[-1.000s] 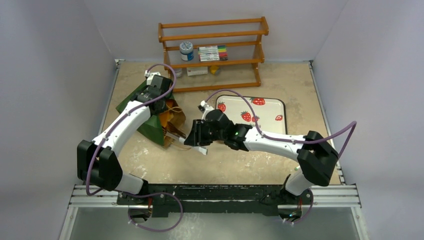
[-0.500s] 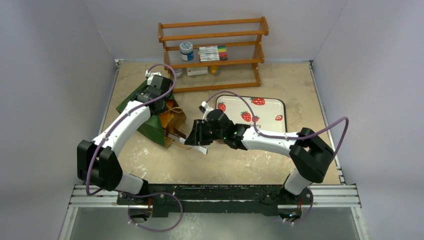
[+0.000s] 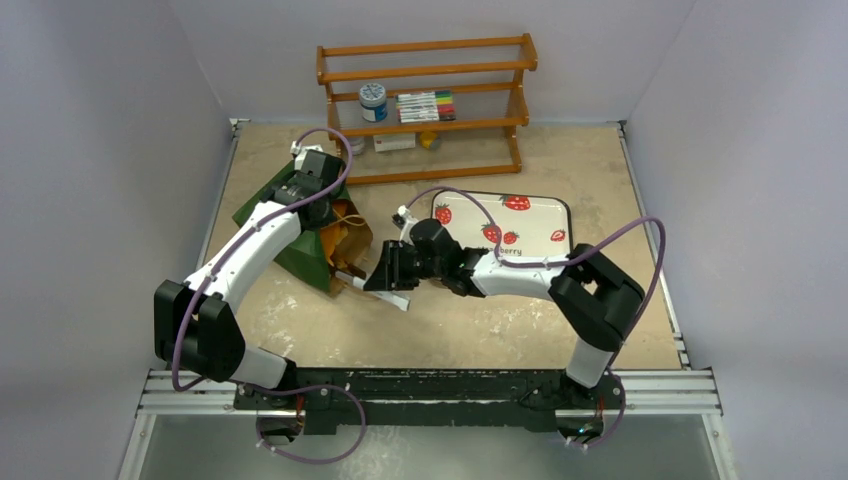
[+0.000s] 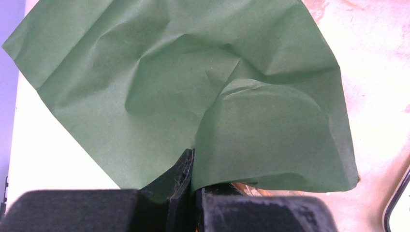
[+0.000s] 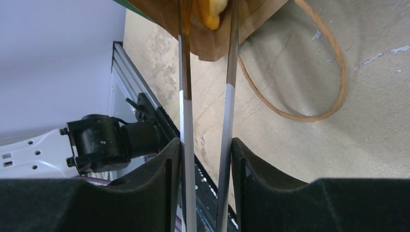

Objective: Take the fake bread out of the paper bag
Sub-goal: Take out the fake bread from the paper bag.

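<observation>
Only one bit of the fake bread [image 5: 212,14] shows: a golden-yellow, soft-looking lump just inside the mouth of the paper bag [image 4: 193,87]. The rest is hidden, and which piece it is cannot be told. It sits between the two thin blades of a pair of tongs [image 5: 229,96], which reach into the bag's mouth. Whether the blades squeeze it is unclear.

The bag is dark green outside, creased and crumpled, with a brown kraft lining at its mouth. One thin tan string handle [image 5: 333,87] lies in a loop on the table [image 3: 480,330]. The bag lies on its side on the left part of the table, its mouth turned toward the right arm.

The left end effector [image 4: 191,193] is pressed together on a fold of the green paper, pinching the bag at the far side of its mouth. The right end effector [image 5: 206,145] clamps the tongs between its dark pads, with the white tail of the tongs sticking out behind it in the top view.

Just right of the right wrist lies a white tray [image 3: 545,215] printed with red strawberries. A wooden rack [image 3: 430,100] stands at the far edge of the table, holding a jar and a row of markers.
</observation>
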{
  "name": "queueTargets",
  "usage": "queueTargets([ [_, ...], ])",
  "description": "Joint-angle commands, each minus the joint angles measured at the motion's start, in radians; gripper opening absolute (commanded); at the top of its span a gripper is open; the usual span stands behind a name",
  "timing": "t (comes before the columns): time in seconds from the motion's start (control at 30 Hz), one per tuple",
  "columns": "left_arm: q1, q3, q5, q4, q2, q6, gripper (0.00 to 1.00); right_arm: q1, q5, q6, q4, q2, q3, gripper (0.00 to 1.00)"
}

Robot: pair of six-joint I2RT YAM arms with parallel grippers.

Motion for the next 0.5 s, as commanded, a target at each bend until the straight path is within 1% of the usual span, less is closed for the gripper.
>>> queueTargets([
  [0.0,0.005,0.039,0.037,0.016,-0.028,-0.009,0.0,-0.006,-0.055,-0.018,0.047,0.018,0.038,0.36],
  [0.03,0.004,0.038,0.035,0.017,-0.027,-0.009,0.0,-0.006,-0.051,-0.024,0.04,0.019,0.039,0.31],
  [0.1,0.005,0.034,0.028,0.02,-0.026,-0.01,0.0,-0.006,-0.035,-0.034,0.023,0.011,0.037,0.23],
  [0.23,0.005,0.027,0.009,0.03,-0.024,-0.022,0.0,-0.006,0.007,-0.064,-0.029,-0.021,0.04,0.12],
  [0.37,0.005,0.033,-0.02,0.036,-0.02,-0.044,0.0,-0.006,0.037,-0.079,-0.08,-0.072,0.036,0.03],
  [0.47,0.004,0.048,-0.047,0.03,-0.014,-0.061,0.0,-0.006,0.056,-0.081,-0.116,-0.112,0.032,0.0],
])
